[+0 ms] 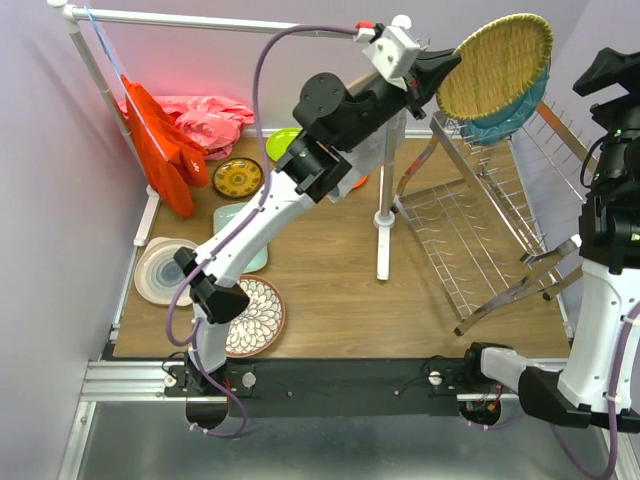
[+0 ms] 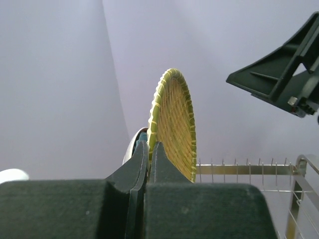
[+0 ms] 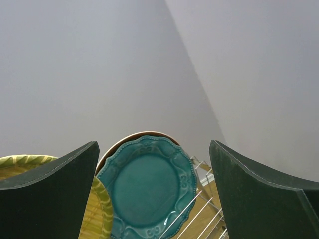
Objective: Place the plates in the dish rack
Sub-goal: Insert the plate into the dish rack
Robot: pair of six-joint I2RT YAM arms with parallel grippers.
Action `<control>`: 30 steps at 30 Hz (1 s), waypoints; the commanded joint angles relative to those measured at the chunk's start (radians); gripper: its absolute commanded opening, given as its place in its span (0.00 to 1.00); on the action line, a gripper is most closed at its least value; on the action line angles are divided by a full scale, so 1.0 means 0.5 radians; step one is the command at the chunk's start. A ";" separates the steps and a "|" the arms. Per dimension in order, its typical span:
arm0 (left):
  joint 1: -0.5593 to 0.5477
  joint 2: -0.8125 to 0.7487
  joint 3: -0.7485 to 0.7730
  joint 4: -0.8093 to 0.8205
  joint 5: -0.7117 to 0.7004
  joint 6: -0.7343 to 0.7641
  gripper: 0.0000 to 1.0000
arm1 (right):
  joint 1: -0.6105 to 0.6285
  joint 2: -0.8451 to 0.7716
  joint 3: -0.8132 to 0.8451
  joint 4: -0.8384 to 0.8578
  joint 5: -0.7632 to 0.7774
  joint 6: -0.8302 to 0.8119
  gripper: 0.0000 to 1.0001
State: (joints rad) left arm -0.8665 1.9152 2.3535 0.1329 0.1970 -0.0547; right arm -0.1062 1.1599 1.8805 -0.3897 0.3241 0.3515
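The left gripper [image 2: 149, 147] pinches the woven yellow plate [image 2: 174, 124] by its rim over the dish rack [image 1: 470, 230]; the right gripper [image 3: 153, 149] gapes empty

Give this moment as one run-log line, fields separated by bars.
left claw shut on woven plate | right claw open, empty | teal plate standing in rack

Wooden table [image 1: 340, 310]; along its left side lie a ringed plate [image 1: 160, 272], floral plate [image 1: 258, 318], mint tray [image 1: 226, 220], patterned plate [image 1: 238, 178], green plate [image 1: 282, 141]; rack [image 1: 470, 240] stands right; rail post [image 1: 383, 240] mid-table.
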 commanded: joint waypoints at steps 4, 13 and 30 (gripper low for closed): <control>-0.056 0.228 0.146 0.393 -0.118 0.171 0.00 | -0.030 -0.111 -0.217 0.114 0.331 0.162 1.00; -0.095 0.452 0.275 0.535 -0.047 0.257 0.00 | -0.125 -0.132 -0.316 0.117 0.294 0.251 1.00; -0.135 0.643 0.285 0.596 -0.185 0.416 0.00 | -0.202 -0.184 -0.463 0.111 0.162 0.343 1.00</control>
State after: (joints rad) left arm -0.9310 2.2208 2.4607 0.3454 0.1593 0.1135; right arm -0.1986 1.0851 1.6665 -0.3534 0.4278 0.4999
